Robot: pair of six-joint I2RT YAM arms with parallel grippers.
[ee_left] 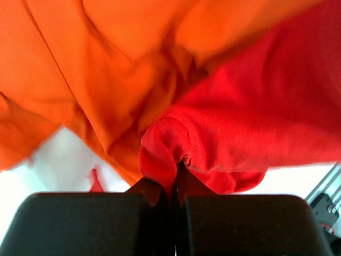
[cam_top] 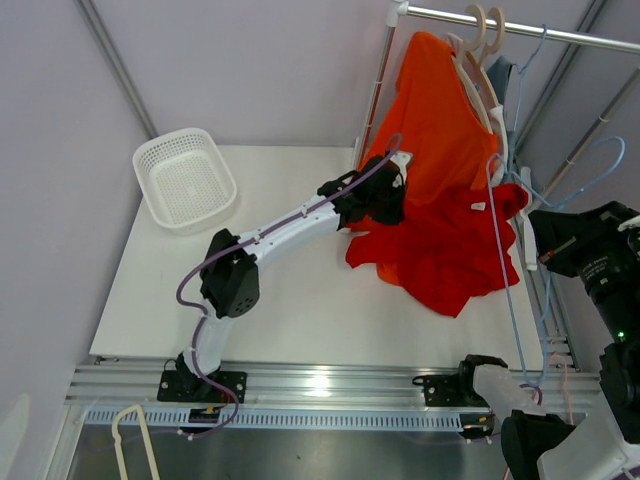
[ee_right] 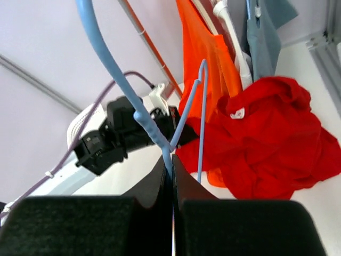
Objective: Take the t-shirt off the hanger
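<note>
A red t-shirt (cam_top: 450, 250) lies crumpled on the white table (cam_top: 300, 290) below the rack. My left gripper (cam_top: 390, 205) is shut on a fold of its edge, seen close in the left wrist view (ee_left: 176, 178). My right gripper (cam_top: 540, 222) is shut on the neck of a light blue wire hanger (cam_top: 505, 280), seen in the right wrist view (ee_right: 171, 165). The hanger (ee_right: 141, 112) looks bare; its wire crosses in front of the red shirt (ee_right: 266, 144). An orange shirt (cam_top: 435, 110) hangs from the rail behind.
A white basket (cam_top: 185, 180) sits at the table's back left. The metal rail (cam_top: 520, 25) carries plastic hangers (cam_top: 485, 40) and a grey-blue garment (cam_top: 500, 75). A cream hanger (cam_top: 130, 440) lies below the front edge, at left.
</note>
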